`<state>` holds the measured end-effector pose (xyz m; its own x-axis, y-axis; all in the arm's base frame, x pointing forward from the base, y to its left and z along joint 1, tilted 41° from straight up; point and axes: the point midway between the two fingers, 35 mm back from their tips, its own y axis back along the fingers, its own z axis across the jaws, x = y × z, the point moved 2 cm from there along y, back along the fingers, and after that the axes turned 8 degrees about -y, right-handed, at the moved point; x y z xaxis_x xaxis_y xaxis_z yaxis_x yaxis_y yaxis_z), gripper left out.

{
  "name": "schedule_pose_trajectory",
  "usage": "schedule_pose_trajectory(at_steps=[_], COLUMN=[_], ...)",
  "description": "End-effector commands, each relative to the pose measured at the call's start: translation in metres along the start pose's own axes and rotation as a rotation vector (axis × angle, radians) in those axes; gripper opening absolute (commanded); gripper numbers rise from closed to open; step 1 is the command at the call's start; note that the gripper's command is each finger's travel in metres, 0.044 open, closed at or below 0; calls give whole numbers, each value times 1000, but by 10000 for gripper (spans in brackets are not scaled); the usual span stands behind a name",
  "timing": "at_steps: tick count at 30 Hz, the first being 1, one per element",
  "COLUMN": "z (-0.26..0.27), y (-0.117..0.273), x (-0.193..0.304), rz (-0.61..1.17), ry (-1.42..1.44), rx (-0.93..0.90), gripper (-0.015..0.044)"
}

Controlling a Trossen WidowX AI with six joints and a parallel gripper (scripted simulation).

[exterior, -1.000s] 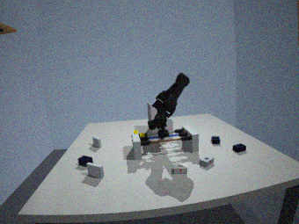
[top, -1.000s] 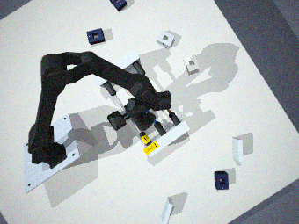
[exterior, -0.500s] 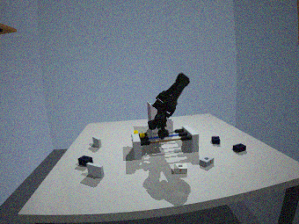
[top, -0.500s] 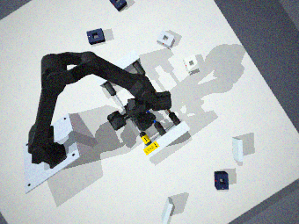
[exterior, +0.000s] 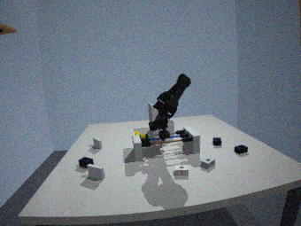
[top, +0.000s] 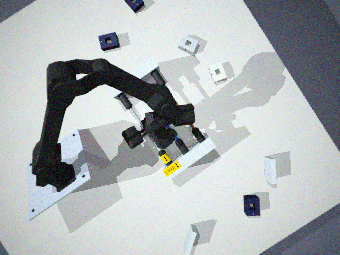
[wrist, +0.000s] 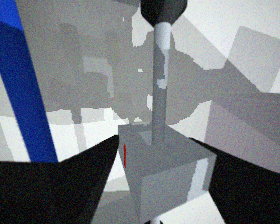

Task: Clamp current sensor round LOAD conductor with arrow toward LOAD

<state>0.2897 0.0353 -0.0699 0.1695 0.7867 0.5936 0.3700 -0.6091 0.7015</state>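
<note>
My gripper (top: 148, 134) (exterior: 159, 130) (wrist: 152, 140) is low over the wiring frame and shut on the grey current sensor (wrist: 172, 187). In the wrist view the sensor is a block between the two black fingers, with a thin red mark on its left side. The grey-white conductor (wrist: 160, 85) (top: 134, 115) runs into its top face and shows again below it. This conductor leads toward the yellow LOAD marker (top: 172, 168) on the frame's end block. The sensor's arrow cannot be made out, and the latch is not visible. The arm hides the sensor in the top and exterior views.
A blue conductor (wrist: 30, 95) runs beside the gripped one. An orange-brown conductor (exterior: 165, 142) lies farther across the frame. Dark blue blocks (top: 133, 1) (top: 108, 41) (top: 251, 205), white blocks (top: 188, 44) (top: 218, 73) and upright white plates (top: 270, 170) (top: 191, 239) stand around the frame.
</note>
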Motion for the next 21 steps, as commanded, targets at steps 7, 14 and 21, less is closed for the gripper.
schedule_pose_trajectory(at_steps=[7, 14, 21], z=[0, 0, 0], y=[0, 0, 0], x=[0, 0, 0], rz=[0, 0, 0], ry=[1, 1, 1], rx=[0, 0, 0], gripper=[278, 304, 440])
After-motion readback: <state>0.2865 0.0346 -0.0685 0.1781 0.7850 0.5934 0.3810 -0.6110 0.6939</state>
